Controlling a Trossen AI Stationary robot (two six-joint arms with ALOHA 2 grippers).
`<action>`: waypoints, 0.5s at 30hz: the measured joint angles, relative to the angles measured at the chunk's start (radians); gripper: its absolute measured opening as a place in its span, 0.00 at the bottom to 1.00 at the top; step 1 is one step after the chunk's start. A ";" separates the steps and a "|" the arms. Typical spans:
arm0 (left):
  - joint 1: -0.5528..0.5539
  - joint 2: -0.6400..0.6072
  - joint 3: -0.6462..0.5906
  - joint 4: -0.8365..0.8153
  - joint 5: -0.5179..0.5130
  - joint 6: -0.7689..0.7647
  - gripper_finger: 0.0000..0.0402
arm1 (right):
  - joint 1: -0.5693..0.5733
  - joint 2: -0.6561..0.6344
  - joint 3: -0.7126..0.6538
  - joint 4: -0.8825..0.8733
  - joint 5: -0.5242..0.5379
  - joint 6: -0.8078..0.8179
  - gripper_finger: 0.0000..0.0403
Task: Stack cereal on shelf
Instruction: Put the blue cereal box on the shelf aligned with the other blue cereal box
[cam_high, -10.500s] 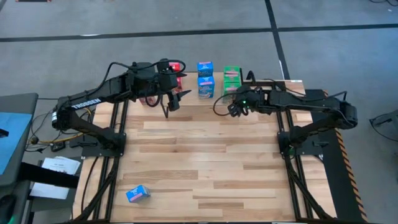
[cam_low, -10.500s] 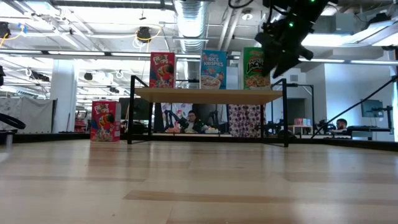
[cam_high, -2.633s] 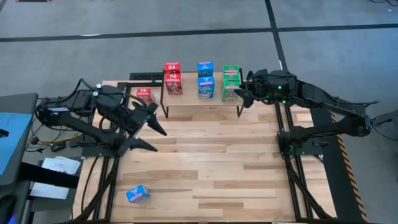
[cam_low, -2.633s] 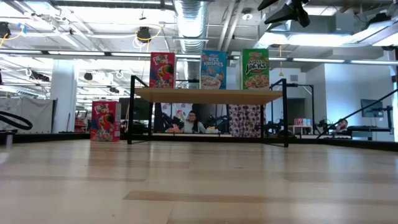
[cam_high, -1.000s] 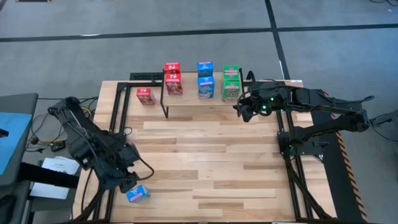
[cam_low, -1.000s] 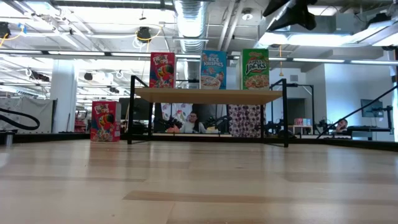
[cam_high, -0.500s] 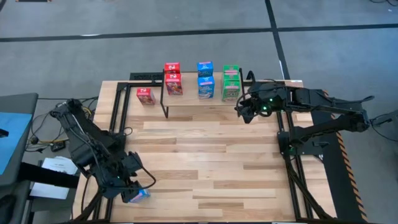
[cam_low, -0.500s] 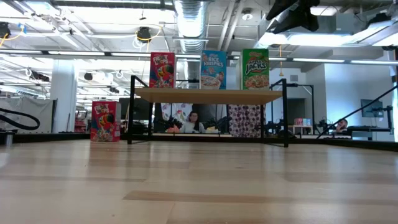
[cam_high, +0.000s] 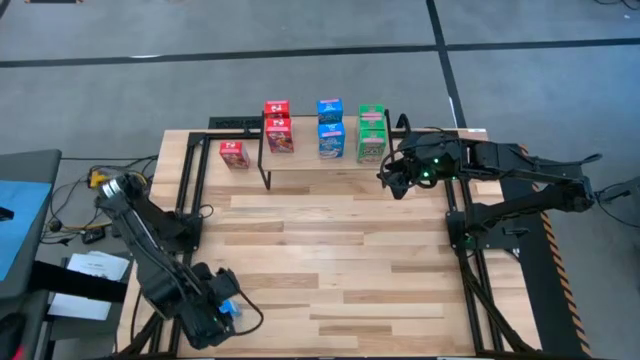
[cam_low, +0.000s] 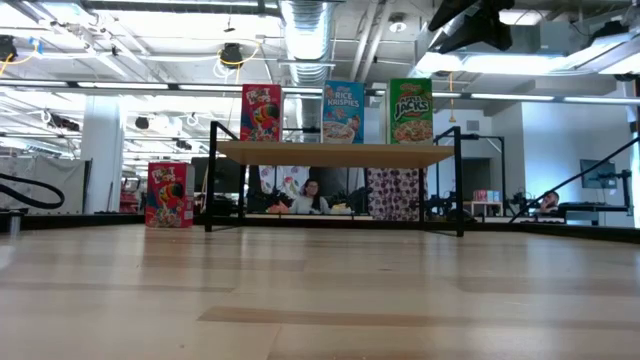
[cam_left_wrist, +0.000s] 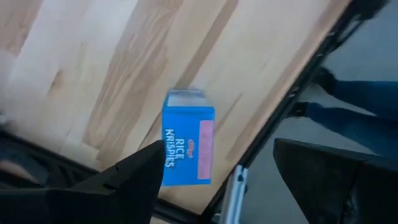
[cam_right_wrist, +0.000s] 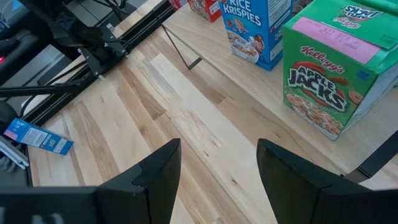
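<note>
Tracking the left arm, we see it has swung away from the shelf (cam_high: 322, 163) and come down to the bench's near left corner, where its end effector (cam_high: 222, 312) now hangs right over the loose blue cereal box (cam_left_wrist: 188, 147). That box lies flat close to the left edge of the bench (cam_high: 330, 270), just inside the black frame rail. From the left wrist view the two fingers stand spread, one reaching alongside the box and the other well off to the far side of it; we see no pinch on the cardboard yet. The right end effector (cam_high: 393, 176) has barely shifted over the last second: it hovers near the shelf's right end, beside the green boxes (cam_high: 372, 135), fingers spread and holding nothing. On the shelf we count red (cam_high: 278, 125), blue (cam_high: 330, 128) and green stacks in a row along the bench's far edge, and one more red box (cam_high: 234, 153) stands on the bench just left of the shelf. We judge the left arm's relocation marks the start of the next pickup: the stray blue box is the target, and it must be gripped, lifted and carried across to the blue stack. The lone red box remains to be shelved too.
</note>
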 joint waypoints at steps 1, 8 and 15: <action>0.000 0.009 0.000 -0.007 0.000 -0.008 0.71 | 0.000 0.000 0.000 0.000 0.000 0.000 0.58; 0.001 0.039 0.000 -0.030 0.016 -0.041 0.71 | 0.000 0.000 0.000 0.000 -0.001 0.000 0.58; -0.008 0.046 -0.018 -0.024 0.024 -0.049 0.71 | 0.000 0.000 0.000 0.000 -0.002 0.000 0.58</action>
